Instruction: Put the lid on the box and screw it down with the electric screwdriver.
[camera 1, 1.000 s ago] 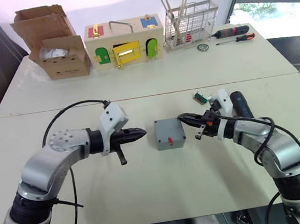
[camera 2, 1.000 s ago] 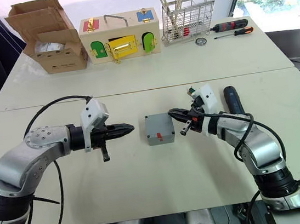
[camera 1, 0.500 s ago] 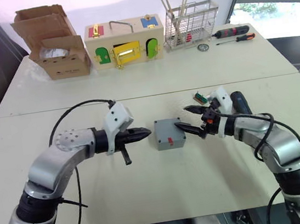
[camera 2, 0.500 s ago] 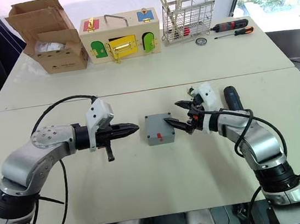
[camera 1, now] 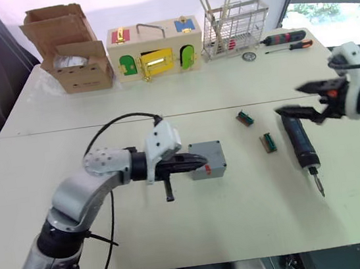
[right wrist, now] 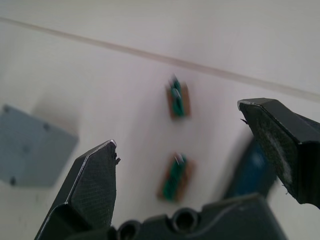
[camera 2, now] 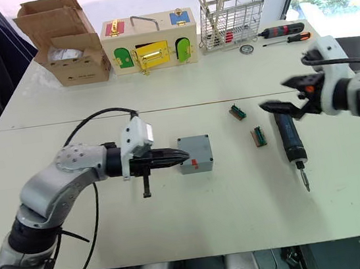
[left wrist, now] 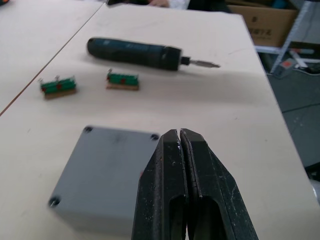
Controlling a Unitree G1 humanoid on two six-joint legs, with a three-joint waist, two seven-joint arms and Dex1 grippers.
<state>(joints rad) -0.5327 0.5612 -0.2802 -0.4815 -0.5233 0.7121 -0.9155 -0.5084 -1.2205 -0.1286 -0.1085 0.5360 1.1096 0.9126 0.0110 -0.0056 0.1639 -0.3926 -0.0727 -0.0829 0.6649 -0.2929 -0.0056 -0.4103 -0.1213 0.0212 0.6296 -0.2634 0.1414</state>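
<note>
1. Grey box (camera 1: 206, 159) located mid-desk (camera 2: 180, 234), lid (left wrist: 102, 175) seated on top with corner screw holes showing.
2. Left gripper (camera 2: 181, 156) held roughly level in the air, tips hovering above the box's near-left part; jaws pressed together, nothing between them.
3. Electric screwdriver (camera 2: 290, 141) lying flat on the desk well to the right of the box, bit pointing toward the robot.
4. Right gripper (camera 2: 285, 99) raised just above the far end of the screwdriver; jaws spread wide, empty.
5. Two small green-and-brown parts (camera 2: 258, 135) lying between box and screwdriver, apart from both.
6. Judged step: lid placement done; pick-up of the screwdriver in hand, not yet made.
7. Next move calls for lowering the right gripper over the thick black body, closing firmly, then carrying the bit to a corner hole while the left gripper braces the box.
8. Risk noted: round tool liable to roll under a poorly centred grasp.
</note>
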